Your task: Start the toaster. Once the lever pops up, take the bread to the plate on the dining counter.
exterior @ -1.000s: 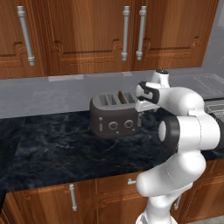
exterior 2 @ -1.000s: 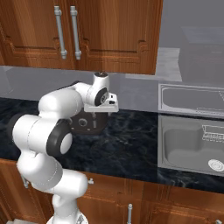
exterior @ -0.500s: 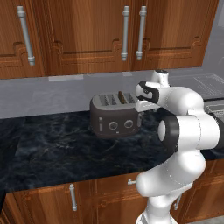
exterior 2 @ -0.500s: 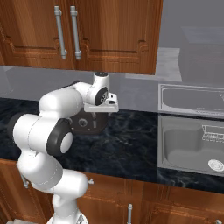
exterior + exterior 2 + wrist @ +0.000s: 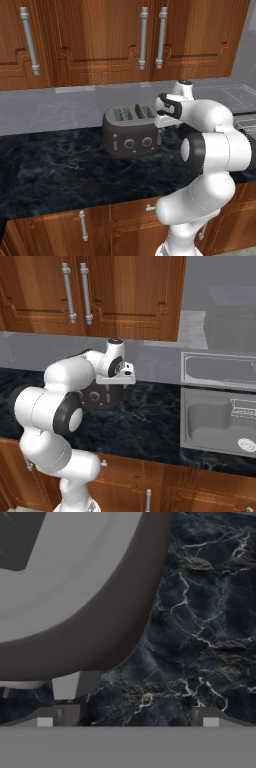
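Note:
The dark grey toaster (image 5: 131, 131) stands on the black marbled counter (image 5: 60, 170) below the wall cabinets. One dark brown slice of bread (image 5: 139, 111) stands upright in a right-hand slot. My gripper (image 5: 162, 127) points down over the toaster's right end, open and holding nothing. In the hand view the toaster's rounded corner (image 5: 100, 627) lies just beyond the open gripper (image 5: 127, 719), and a pale lever (image 5: 75, 684) sticks out close to the left fingertip (image 5: 45, 718). From the right base my arm covers most of the toaster (image 5: 97, 398). The plate and the dining counter are out of view.
A steel sink (image 5: 220, 411) is set into the counter to the right of the toaster. Wood wall cabinets with long metal handles (image 5: 143, 37) hang above. Drawers run under the counter's front edge (image 5: 100, 207).

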